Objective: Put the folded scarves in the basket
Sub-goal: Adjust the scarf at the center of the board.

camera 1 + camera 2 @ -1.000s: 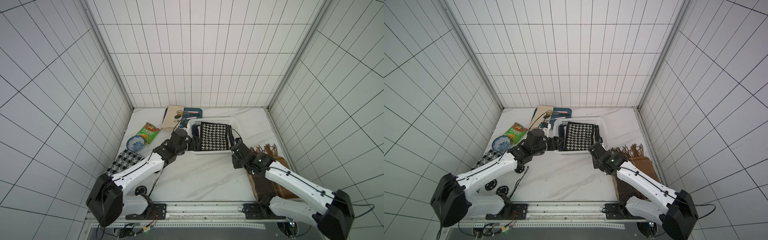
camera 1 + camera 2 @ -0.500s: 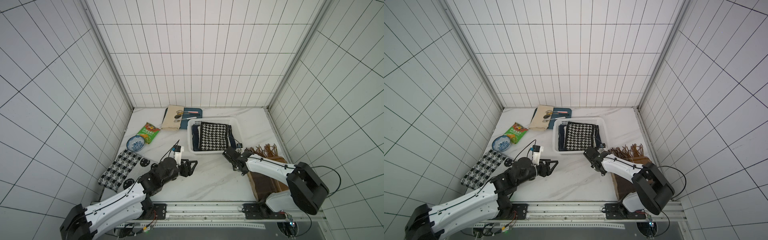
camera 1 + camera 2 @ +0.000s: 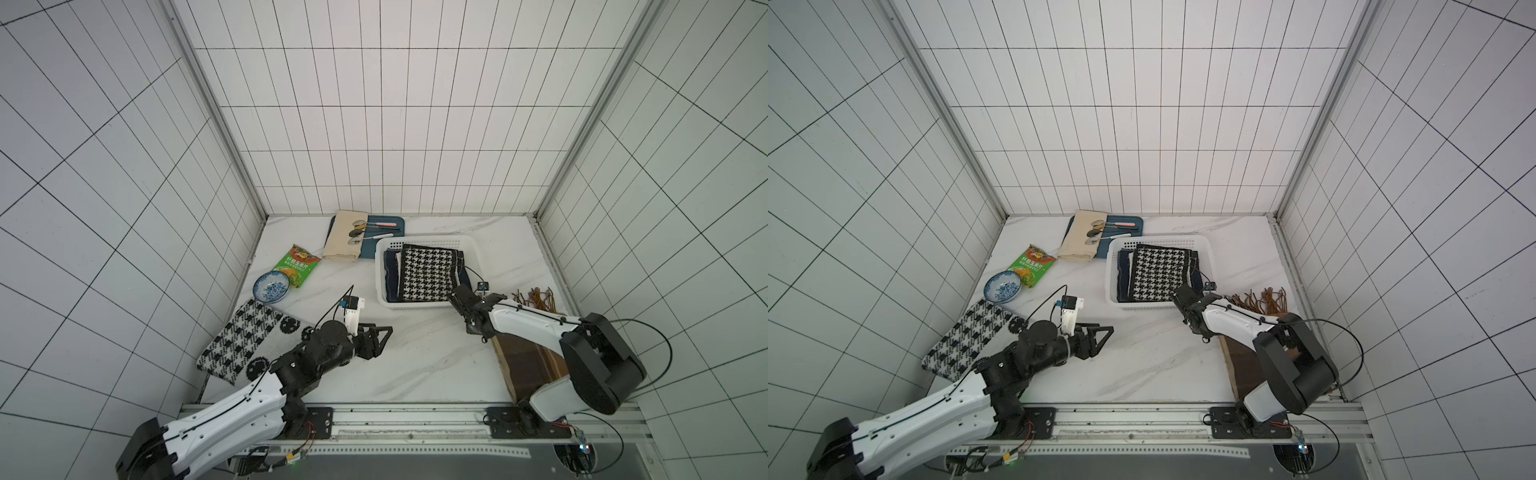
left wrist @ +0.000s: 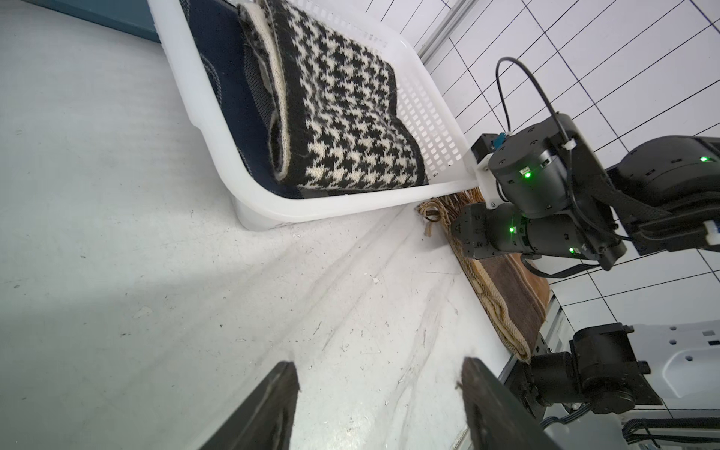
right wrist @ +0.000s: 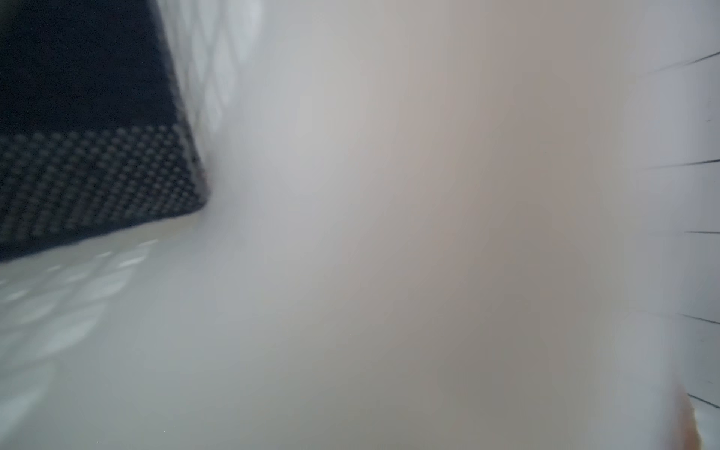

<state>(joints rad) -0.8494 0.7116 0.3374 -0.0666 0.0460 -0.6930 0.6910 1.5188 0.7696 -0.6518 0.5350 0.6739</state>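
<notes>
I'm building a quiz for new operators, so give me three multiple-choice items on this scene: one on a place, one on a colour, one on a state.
1. What holds the folded houndstooth scarf?
A. the basket
B. the bowl
C. the snack bag

2. The tray is:
A. red
B. dark blue
C. yellow

3. The left gripper is:
A. shut on the scarf
B. shut on the basket
C. open and empty

Answers:
1 A, the scarf lies inside the white rim.
2 B, its bare corner shows dark blue.
3 C, its jaws stand apart with nothing between them.
</notes>
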